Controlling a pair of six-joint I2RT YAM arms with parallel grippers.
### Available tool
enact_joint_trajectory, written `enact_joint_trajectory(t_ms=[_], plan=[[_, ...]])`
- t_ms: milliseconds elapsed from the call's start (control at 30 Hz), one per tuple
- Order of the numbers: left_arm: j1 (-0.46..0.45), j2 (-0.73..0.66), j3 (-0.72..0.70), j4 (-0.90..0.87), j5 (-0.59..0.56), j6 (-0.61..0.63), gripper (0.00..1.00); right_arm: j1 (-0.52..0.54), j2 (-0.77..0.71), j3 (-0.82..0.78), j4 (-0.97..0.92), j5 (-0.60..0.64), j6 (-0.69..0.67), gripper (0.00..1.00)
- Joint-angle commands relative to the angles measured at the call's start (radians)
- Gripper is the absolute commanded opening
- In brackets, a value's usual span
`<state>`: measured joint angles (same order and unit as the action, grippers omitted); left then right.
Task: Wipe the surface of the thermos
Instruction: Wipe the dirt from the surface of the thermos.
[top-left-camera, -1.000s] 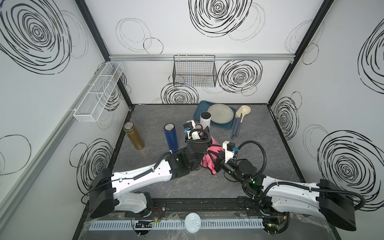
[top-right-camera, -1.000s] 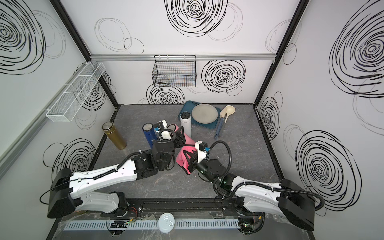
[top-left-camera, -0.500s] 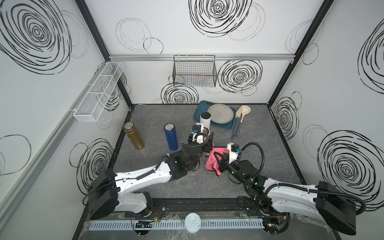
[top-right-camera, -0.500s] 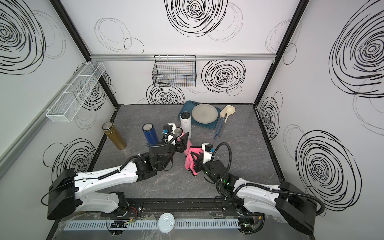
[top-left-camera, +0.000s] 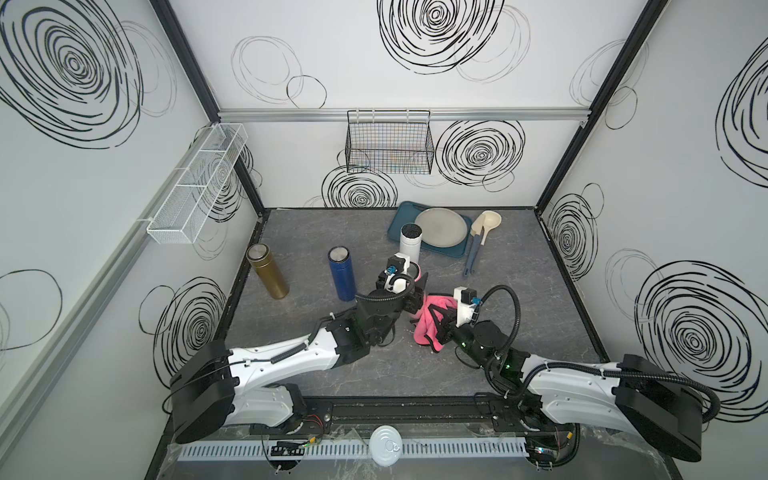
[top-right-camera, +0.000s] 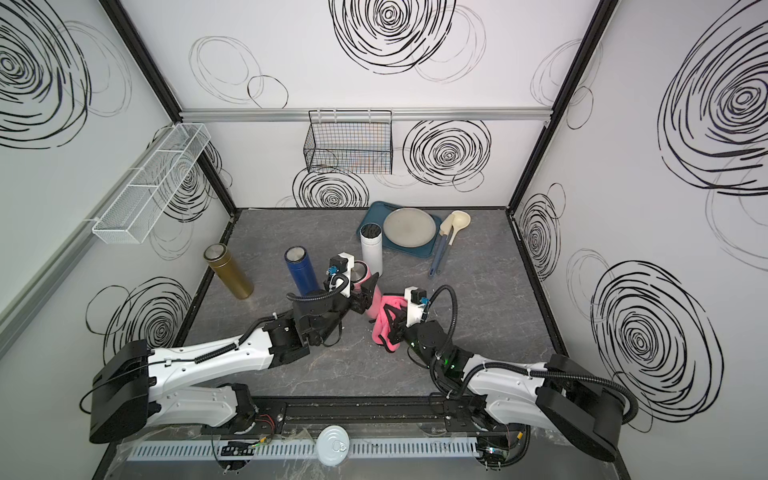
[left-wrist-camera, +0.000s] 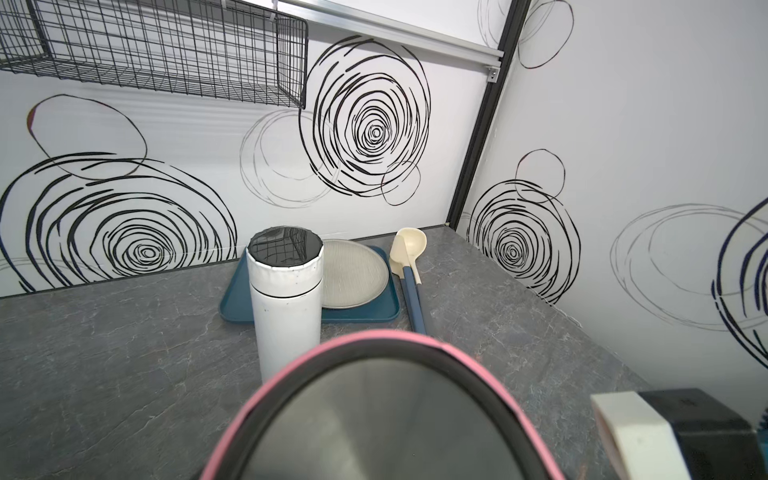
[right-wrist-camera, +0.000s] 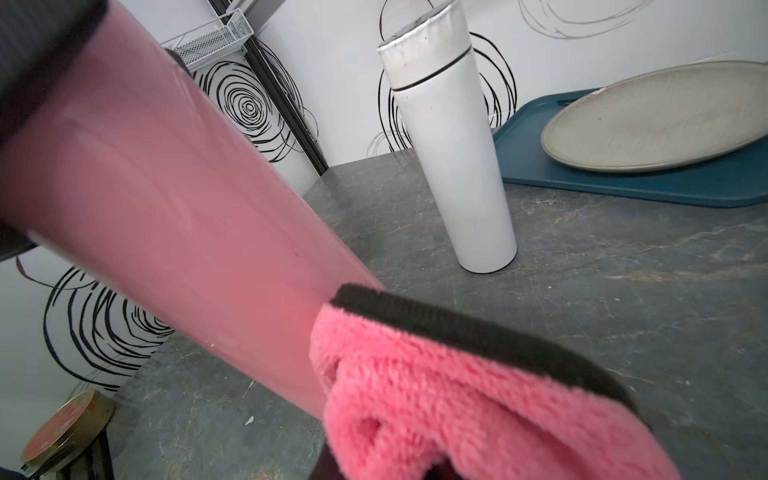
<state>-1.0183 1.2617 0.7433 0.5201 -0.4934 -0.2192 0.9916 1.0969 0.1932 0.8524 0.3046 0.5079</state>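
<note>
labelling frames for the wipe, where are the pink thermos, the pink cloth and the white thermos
pink thermos (right-wrist-camera: 187, 216), right wrist view, middle of its side wall
pink cloth (right-wrist-camera: 457, 395), right wrist view, fluffy fold under black hem
white thermos (left-wrist-camera: 286, 316), left wrist view, body below lid seam

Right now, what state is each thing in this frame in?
Pink thermos, capped, tilted, clamped in left gripper.
Pink cloth, bunched in right gripper, against the pink thermos.
White thermos, upright, capped.
Blue thermos, upright, capped.
Gold thermos, upright, capped.
Plate, lying on tray.
Ladle, lying beside tray.
</note>
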Motion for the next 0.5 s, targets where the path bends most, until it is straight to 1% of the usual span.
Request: enact_joint_trajectory(t_ms=[0,133,233,300,467], plan=[[-0.016,-0.029,0.011,0.188,0.08,-0.007,0.0,0.004,-0.066,0.065,0.005,-0.017,-0.026,0.0],[-0.016,-0.041,-0.006,0.207,0.106,0.012,0.0,0.006,-0.127,0.105,-0.019,-0.062,-0.052,0.0],[-0.016,-0.045,-0.017,0.215,0.117,0.025,0.0,0.005,-0.127,0.097,0.001,-0.071,-0.054,0.0],[-0.016,-0.046,-0.025,0.224,0.123,0.033,0.0,0.003,-0.096,0.079,0.016,-0.043,-0.036,0.0],[-0.016,-0.052,-0.058,0.271,0.16,0.056,0.0,-0.036,0.064,-0.006,0.097,-0.013,0.061,0.0]])
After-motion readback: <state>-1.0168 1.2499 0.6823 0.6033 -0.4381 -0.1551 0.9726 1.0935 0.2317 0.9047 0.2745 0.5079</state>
